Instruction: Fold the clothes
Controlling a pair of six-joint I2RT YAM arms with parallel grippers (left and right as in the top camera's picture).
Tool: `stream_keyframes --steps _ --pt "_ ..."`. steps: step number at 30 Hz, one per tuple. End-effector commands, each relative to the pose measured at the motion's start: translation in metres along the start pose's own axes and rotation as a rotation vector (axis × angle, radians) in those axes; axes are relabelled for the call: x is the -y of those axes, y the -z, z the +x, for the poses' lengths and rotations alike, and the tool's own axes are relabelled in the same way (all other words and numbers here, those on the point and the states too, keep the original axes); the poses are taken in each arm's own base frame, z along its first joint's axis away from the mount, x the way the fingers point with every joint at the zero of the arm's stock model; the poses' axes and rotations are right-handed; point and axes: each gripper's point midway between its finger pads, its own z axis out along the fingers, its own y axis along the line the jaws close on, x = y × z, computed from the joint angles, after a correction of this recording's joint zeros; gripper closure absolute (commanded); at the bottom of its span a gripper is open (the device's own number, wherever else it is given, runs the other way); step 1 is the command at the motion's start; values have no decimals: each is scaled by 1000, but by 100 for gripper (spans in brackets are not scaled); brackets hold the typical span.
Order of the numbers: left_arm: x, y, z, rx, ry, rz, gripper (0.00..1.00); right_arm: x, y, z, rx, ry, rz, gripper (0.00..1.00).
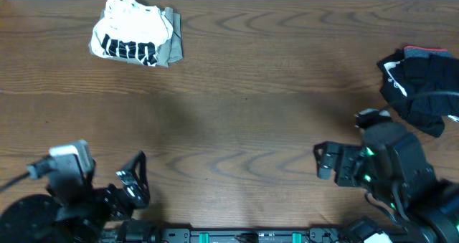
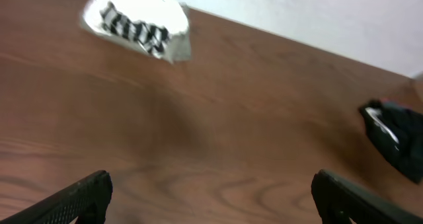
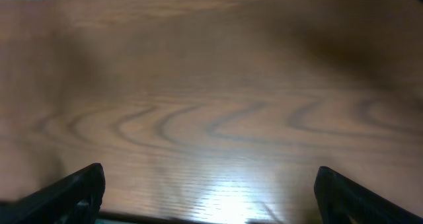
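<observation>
The clothes lie in two spots. A white T-shirt with a black stripe print [image 1: 133, 36] sits bunched on a khaki garment [image 1: 173, 48] at the table's far left; the left wrist view shows the white T-shirt [image 2: 137, 20] too. A black bundle with a red edge [image 1: 418, 82] lies at the right edge, and appears as the black bundle [image 2: 396, 137] in the left wrist view. My left gripper [image 1: 133, 177] [image 2: 211, 199] hovers open near the front left over bare wood. My right gripper [image 1: 321, 162] [image 3: 211, 196] is open at the front right, holding nothing.
The brown wooden table [image 1: 244, 107] stretches between the two piles. A pale wall [image 2: 317, 12] runs behind the far edge. Both arm bases sit along the front edge, with a dark rail [image 1: 237, 236] between them.
</observation>
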Motion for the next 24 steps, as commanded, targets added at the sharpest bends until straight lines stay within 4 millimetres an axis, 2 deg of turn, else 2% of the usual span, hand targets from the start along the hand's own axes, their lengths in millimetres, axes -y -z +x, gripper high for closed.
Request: stream_keyframes --steps 1,3,6,12,17,24 --pt "15 -11 32 -73 22 137 2 25 10 -5 84 -137 103 1" --pt "18 -18 50 -115 34 187 2 38 15 -3 109 -189 148 1" --pt "13 -32 75 -181 96 190 2 52 22 -2 145 -250 193 1" --pt "5 -51 107 -277 126 190 2 67 31 0 190 -319 233 1" --pt "1 -55 116 -289 122 187 2 71 35 3 201 -323 237 1" --pt "5 -42 111 -182 30 230 2 72 36 8 185 -294 229 1"
